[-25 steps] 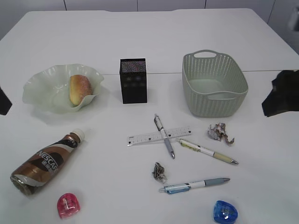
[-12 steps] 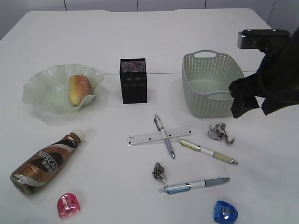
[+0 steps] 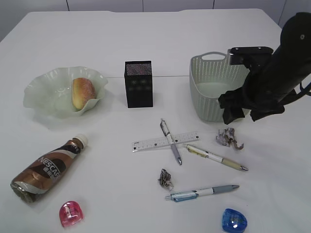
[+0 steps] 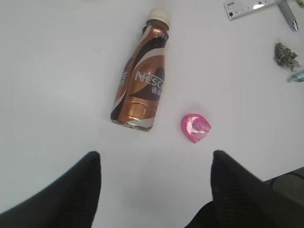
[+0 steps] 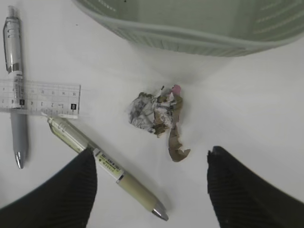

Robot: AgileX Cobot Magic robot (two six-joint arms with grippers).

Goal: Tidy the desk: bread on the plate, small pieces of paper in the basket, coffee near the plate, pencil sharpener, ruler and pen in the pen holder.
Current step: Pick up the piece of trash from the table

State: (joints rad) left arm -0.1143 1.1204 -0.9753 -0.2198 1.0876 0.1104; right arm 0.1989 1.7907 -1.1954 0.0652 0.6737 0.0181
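Right gripper point(image 3: 240, 114) first: hung wide open with nothing between the fingers, over the table just in front of the green basket point(image 3: 214, 104) and above a crumpled scrap of paper point(image 3: 228, 138). Showed, through its wrist camera, that scrap lying on the bare table between the two black fingertips, just beside the basket wall and not touched. Left gripper point(image 4: 156, 154): likewise parted and empty, out of the exterior view, poised above the table near the coffee bottle point(image 4: 141, 85) and the pink pencil sharpener point(image 4: 195, 128). Found the bottle lying on its side at the front left, white cap pointing toward the plate point(image 3: 43, 92) but apart from it. Found the bread point(image 3: 82, 92) already on that wavy pale plate at the left. Stood upright between plate and basket: the black pen holder point(image 3: 139, 83). Lay in the middle: the clear ruler point(image 3: 150, 142), crossed by a grey pen point(image 3: 171, 141) resting on top of it. Lay to the right of those: a cream pen point(image 3: 216, 158), and nearer the front a blue pen point(image 3: 201, 192). Sat between ruler and blue pen: a second small paper wad point(image 3: 165, 179). Rested at the front right edge, well apart from the pink one: a blue sharpener point(image 3: 234, 220).
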